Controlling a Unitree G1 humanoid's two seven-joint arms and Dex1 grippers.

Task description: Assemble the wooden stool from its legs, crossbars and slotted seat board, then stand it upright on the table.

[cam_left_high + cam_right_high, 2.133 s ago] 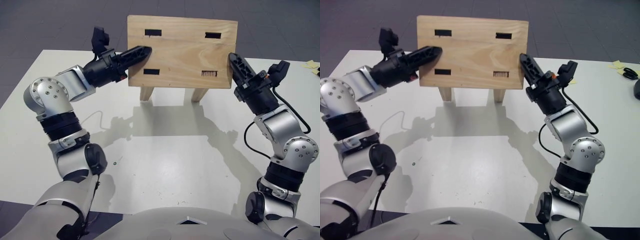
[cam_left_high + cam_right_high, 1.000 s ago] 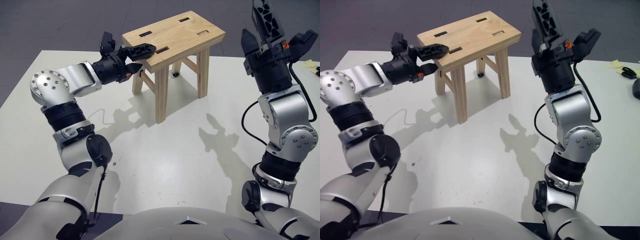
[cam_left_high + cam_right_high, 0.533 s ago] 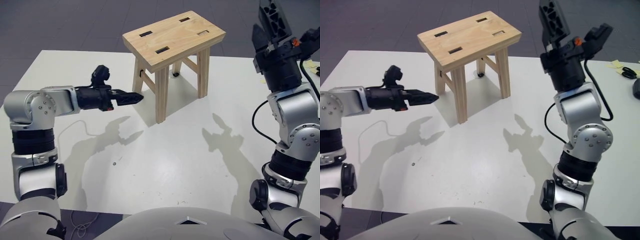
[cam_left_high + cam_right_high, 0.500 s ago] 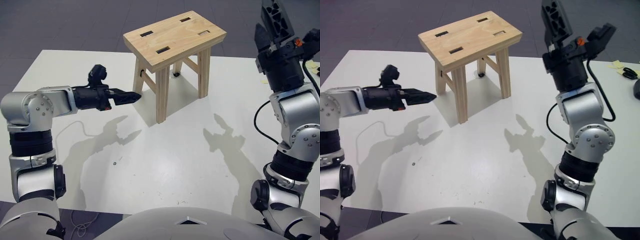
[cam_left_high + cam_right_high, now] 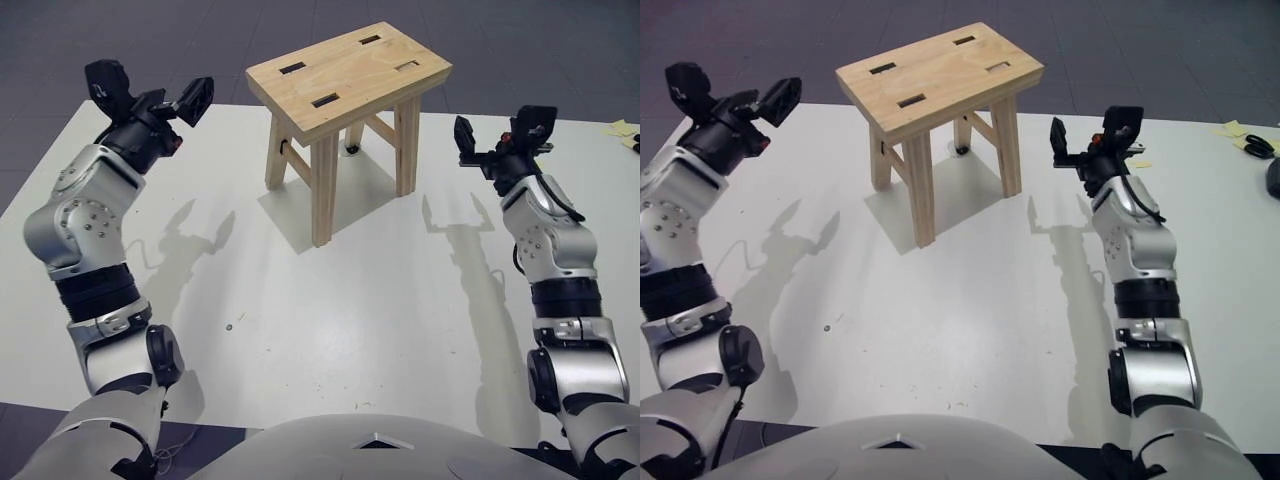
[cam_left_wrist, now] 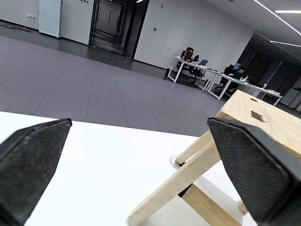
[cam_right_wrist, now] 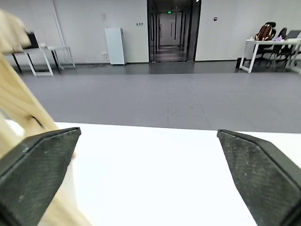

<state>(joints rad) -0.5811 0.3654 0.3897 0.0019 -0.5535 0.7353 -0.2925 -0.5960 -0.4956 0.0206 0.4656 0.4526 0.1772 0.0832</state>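
Observation:
The assembled wooden stool [image 5: 345,110] stands upright on the white table [image 5: 330,300], its slotted seat board [image 5: 938,68] on top. My left gripper [image 5: 150,90] hangs open above the table's far left part, well apart from the stool. In the left wrist view its fingertips [image 6: 33,160] frame a stool leg and crossbar [image 6: 188,174]. My right gripper [image 5: 497,135] is open to the right of the stool, holding nothing. The right wrist view has a stool leg [image 7: 16,99] beside one pad [image 7: 37,174].
Yellow sticky notes [image 5: 1230,128] and a dark object [image 5: 1273,178] lie at the table's far right edge. A small ring [image 5: 350,150] sits on the table behind the stool. A tiny speck [image 5: 229,326] lies on the near left part.
The left arm has drawn back from the stool and swung to the far left, its gripper now spread wide. The right arm has come down from high to beside the stool.

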